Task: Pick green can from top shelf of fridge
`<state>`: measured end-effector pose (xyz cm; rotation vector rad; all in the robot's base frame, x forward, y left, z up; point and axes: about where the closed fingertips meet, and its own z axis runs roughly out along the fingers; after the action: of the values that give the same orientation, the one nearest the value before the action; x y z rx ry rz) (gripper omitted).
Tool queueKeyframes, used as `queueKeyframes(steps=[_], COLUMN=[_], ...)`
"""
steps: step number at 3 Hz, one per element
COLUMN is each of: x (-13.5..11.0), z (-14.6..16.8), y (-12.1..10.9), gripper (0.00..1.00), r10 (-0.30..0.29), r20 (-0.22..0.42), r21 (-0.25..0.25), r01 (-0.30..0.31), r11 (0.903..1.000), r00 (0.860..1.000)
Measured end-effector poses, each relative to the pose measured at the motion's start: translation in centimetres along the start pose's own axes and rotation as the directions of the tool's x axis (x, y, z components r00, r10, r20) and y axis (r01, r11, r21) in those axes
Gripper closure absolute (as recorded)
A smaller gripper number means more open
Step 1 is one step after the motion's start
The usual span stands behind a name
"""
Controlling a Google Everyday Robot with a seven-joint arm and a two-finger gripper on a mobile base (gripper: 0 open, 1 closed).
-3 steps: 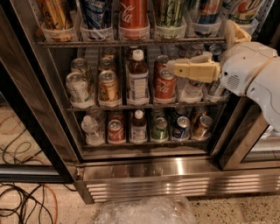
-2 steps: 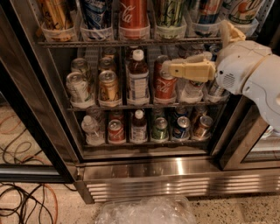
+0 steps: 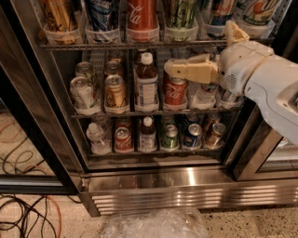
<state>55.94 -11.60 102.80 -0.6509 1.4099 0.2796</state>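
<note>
Far left of the gripper (image 3: 170, 70), on its own level: silver can (image 3: 83, 92), gold can (image 3: 115, 90), then a labelled bottle (image 3: 146, 86) just left of its tip. Up-left, on the top shelf (image 3: 84, 46): a red cola can (image 3: 142, 16) in a clear cup.

The green can (image 3: 179, 13) stands nearly straight above the gripper, one rack up, in its cup, right beside the red cola can. Only its lower part is in view.

Gripper hangs in front of a short red can (image 3: 176, 92) on the mid rack, pointing left. It's open. Nothing seen in it. The white arm (image 3: 260, 79) runs off to its right, across the fridge (image 3: 163, 183) opening.

Step in hand, prob.: rise to the top shelf & line up on the green can. To do it well:
- back off the rack's front wire before lifting
- go in centred
- grip above the cup rim
- neighbours sit close, so keep approach narrow
- lift straight up out of the cup before pulling back
</note>
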Motion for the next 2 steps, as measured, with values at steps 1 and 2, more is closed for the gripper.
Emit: queueKeyframes(steps=[1,2], x=[-0.2,-0.6], z=[2.5,1.3], y=[-0.5,-0.7], gripper=[0.00,0.00], r10=[0.022,0.017], r20=[0.045,0.041], r21=[0.039,0.056], r01=[-0.024,-0.019], r11=[0.9989,0.9982], r00=[0.999,0.999])
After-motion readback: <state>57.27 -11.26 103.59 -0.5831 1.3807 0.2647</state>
